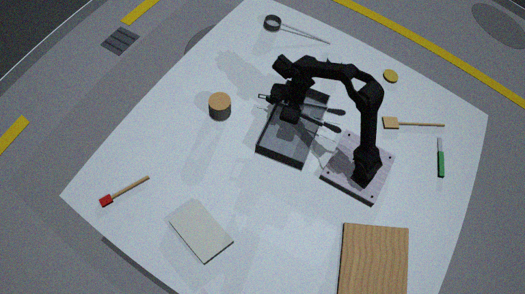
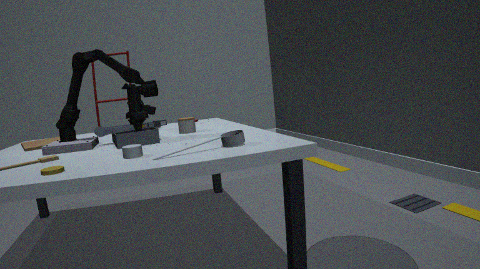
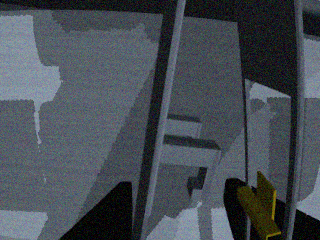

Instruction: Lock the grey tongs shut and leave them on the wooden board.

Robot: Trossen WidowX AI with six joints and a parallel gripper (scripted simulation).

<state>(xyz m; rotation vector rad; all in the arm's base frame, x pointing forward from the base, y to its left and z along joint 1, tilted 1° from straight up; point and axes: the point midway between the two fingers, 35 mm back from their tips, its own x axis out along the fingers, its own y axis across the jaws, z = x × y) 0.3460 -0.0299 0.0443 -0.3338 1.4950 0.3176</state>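
Observation:
The grey tongs [image 1: 333, 127] [image 2: 102, 131] [image 3: 171, 60] lie across the roasting tin [image 1: 276, 157] [image 2: 147, 138]. Their looped end sticks out past one side and their dark rounded ends past the other, with a narrow gap between the arms. A yellow piece [image 3: 260, 212] shows by one arm in the wrist view. My gripper [image 1: 286, 104] [image 2: 139, 127] [image 3: 179, 191] points down over the tin, partly closed and shut on the tongs, a finger at each arm. The exact finger contact is hard to see. The wooden board [image 1: 375, 260] [image 2: 39, 144] has no tongs on it.
A wooden-topped canister [image 1: 219, 107] [image 2: 186, 126] stands beyond the tin. A ring with long wires [image 1: 272, 28] [image 2: 233, 141] and a grey cylinder [image 2: 132, 151] are nearby. A pale slab [image 1: 201, 230], a red-headed tool [image 1: 105, 200], a spatula [image 1: 390, 122] and a green-handled knife [image 1: 441, 163] lie around.

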